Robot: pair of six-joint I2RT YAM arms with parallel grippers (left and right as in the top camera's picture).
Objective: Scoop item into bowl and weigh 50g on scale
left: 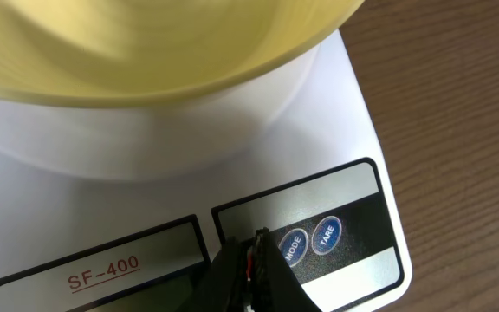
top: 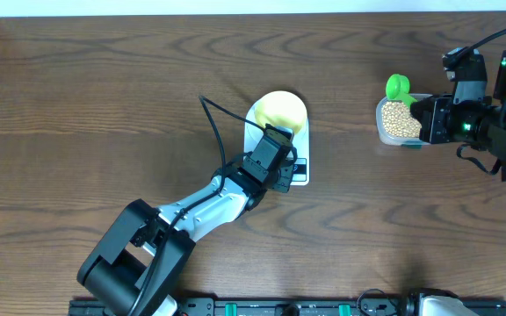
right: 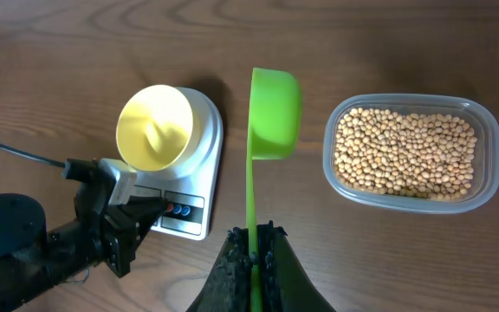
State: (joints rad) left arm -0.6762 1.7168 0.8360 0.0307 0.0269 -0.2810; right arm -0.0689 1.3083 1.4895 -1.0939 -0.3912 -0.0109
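Green scoop [right: 274,113] is clamped by its handle in the right gripper [right: 254,251], jaws closed tight on it; the cup is at the far end, no beans seen in it. Its long axis runs straight out from the gripper. The clear tub [right: 488,165] of beans [right: 405,152] lies just right of the cup in the right wrist view, tub's long axis crosswise to the handle. Overhead puts the cup by the tub's far left corner; whether it hangs over the rim or beside it, can't tell. Likely next move is a swing right and a dip into the beans, judgement only. Pale yellow bowl [right: 154,126] sits on the white scale [right: 206,165], on the opposite side of the scoop from the tub and well apart from it; bowl looks empty. All beans seen are in the tub, none in the bowl. On the other side the left gripper [left: 254,260] is pinched closed on nothing, tip down over the scale's front panel just beside the MODE button [left: 293,247], with the TARE button [left: 327,234] next along; contact with the panel can't be confirmed. The right gripper is the nearer one to the tub, the left gripper the nearer to the scale. Counts: one scoop, one tub, one bowl, one scale, three round buttons, two grippers; beans too many to count. No weight reading can be made out; scooping not yet done.
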